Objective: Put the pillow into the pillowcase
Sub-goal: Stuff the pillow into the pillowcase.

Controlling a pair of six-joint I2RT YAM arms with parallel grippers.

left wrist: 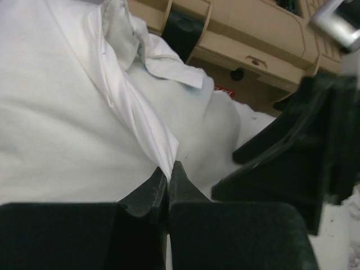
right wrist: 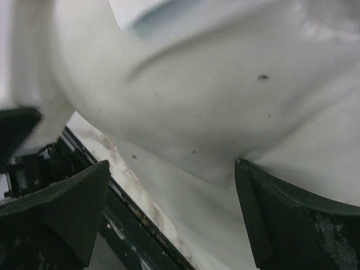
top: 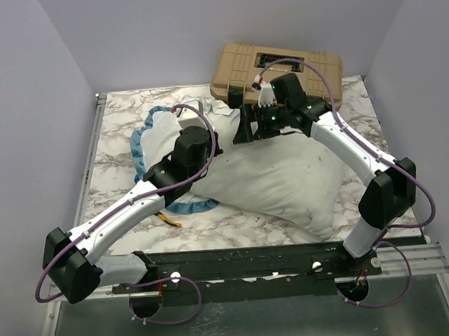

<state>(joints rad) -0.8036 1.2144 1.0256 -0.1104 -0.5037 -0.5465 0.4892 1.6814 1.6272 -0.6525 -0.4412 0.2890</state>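
Left gripper (left wrist: 167, 169): jaws pressed together, pinching a thin fold of white fabric. This fold reads as the plain inner side of the pillowcase (top: 155, 138) at its mouth; the wrist view shows it drawn up into a taut ridge.

Right gripper (right wrist: 171, 164): fingers spread wide, holding nothing. The pillow (right wrist: 214, 95) bulges just beyond the fingertips.

Position of parts: the pillow (top: 286, 179) lies across the middle and right of the table (top: 115, 121). The pillowcase lies left of centre, with its blue frilled edging (top: 141, 146) showing at the left and near the left arm. A tan case (top: 279, 66) stands at the far edge. Whether the pillow's far-left end is already inside the mouth cannot be told.

Procedure for the step in hand (judged):
1. Hold the pinched edge lifted and pulled left, so that the mouth stays open.
2. Bring the right fingers down over the pillow's far-left corner and close on a thick bunch, not on surface cloth alone.
3. Feed that corner leftward under the lifted edge.
4. Avoid catching the pillowcase fabric in the right jaws; both layers are white and lie touching here.
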